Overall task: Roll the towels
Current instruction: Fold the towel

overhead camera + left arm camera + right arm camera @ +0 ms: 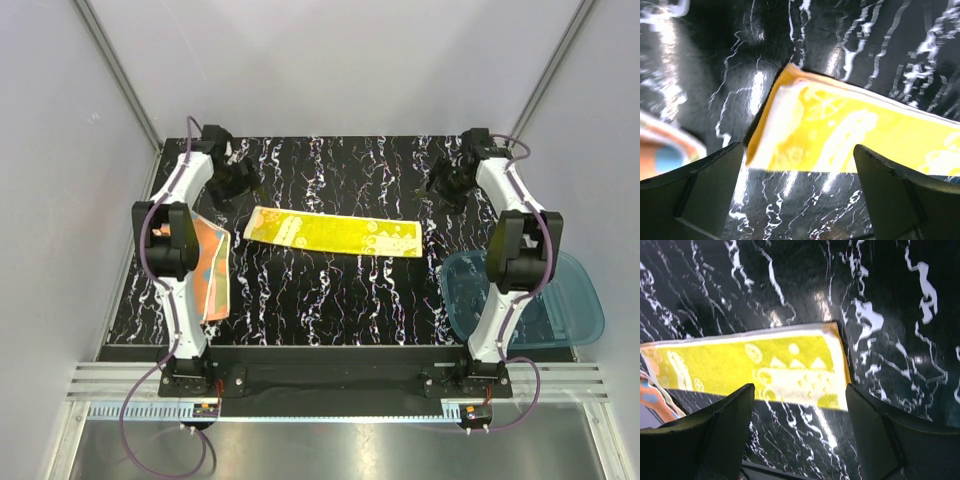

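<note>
Dark fingers (700, 190) of the left gripper (797, 192) stood wide apart, empty, over the yellow towel (335, 232)'s left end. Right gripper (800, 432) hung equally wide and empty over its right end. That towel lay flat as a long folded strip; orange towel (212, 268) sat left of it. Likely light, limp, thin: pinch a short-end corner, roll along the strip.

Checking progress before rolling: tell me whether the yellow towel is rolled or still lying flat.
Flat, not rolled. The yellow towel lies as a long folded strip on the table, with no coil at either end.
</note>
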